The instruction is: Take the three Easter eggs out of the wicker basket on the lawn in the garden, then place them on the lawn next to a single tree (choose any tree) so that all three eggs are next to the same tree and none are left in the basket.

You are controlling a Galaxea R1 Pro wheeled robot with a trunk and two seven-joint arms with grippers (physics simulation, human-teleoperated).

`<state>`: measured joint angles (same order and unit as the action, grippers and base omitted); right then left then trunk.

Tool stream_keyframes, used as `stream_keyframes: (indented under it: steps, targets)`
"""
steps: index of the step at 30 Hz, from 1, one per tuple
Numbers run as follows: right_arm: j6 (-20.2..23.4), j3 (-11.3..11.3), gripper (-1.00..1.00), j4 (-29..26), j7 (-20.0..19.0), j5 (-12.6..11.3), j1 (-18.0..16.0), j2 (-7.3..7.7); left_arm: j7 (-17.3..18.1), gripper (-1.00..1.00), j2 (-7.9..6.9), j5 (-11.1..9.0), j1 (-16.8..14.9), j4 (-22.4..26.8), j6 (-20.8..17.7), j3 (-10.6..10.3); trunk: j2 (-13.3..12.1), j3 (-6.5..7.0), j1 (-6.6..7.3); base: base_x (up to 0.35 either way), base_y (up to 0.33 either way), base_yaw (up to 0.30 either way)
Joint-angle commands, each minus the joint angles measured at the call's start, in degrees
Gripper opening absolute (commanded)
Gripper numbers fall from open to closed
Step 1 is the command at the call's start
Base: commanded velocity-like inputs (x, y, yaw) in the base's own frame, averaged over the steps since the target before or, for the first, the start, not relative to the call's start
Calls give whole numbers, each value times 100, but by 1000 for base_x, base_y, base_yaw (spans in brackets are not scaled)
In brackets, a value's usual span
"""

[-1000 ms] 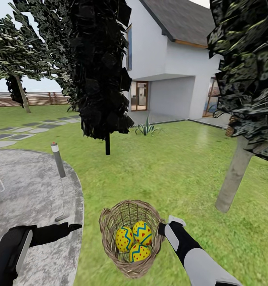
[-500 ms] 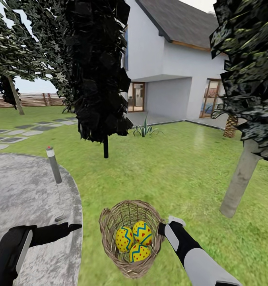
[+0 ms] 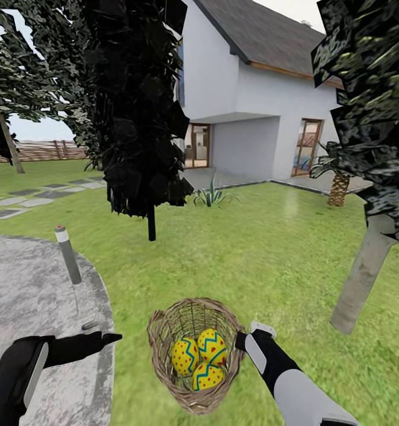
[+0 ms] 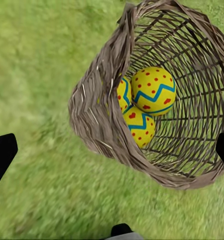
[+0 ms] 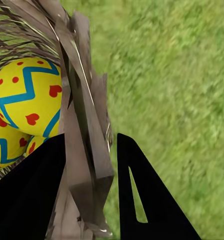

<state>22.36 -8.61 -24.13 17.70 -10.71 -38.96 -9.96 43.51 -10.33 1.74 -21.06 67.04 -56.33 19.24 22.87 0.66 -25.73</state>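
Left gripper (image 3: 108, 339): empty, fingers spread, beside us. Wicker basket (image 3: 164, 349): carried above the lawn (image 3: 264, 248), 3 Easter eggs (image 3: 200, 357) inside. Right gripper (image 5: 89, 190): clamped on its rim. Tree (image 3: 362, 278): ahead right. We judge transport underway; next, set down beside that trunk.

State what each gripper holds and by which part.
The right gripper clamps the wicker basket by its braided rim. The left gripper holds nothing.

No readable text, labels, brands, numbers or signs — eggs (image 3: 198, 357) carry only dots, hearts, zigzag bands.
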Motion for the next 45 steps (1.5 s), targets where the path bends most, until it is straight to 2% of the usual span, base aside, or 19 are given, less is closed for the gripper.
stream_keyframes:
  steps: [1,25,35,45]
  targets:
    - [5,-9,-100,-13,32,-80,0,-4,35,100,2,20,-3,2,-36,10,4,1,-6,332,0,-64]
    - [5,-9,-100,-13,32,-80,2,-4,35,100,1,20,-1,2,-36,10,4,29,-6,333,2,-41]
    - [5,-9,-100,-13,32,-80,2,-4,35,100,-1,20,-3,2,-36,10,4,71,-6,331,140,-158]
    - [6,-9,-100,-13,32,-80,2,-4,35,100,0,20,-1,2,-36,10,4,76,-6,325,164,-12]
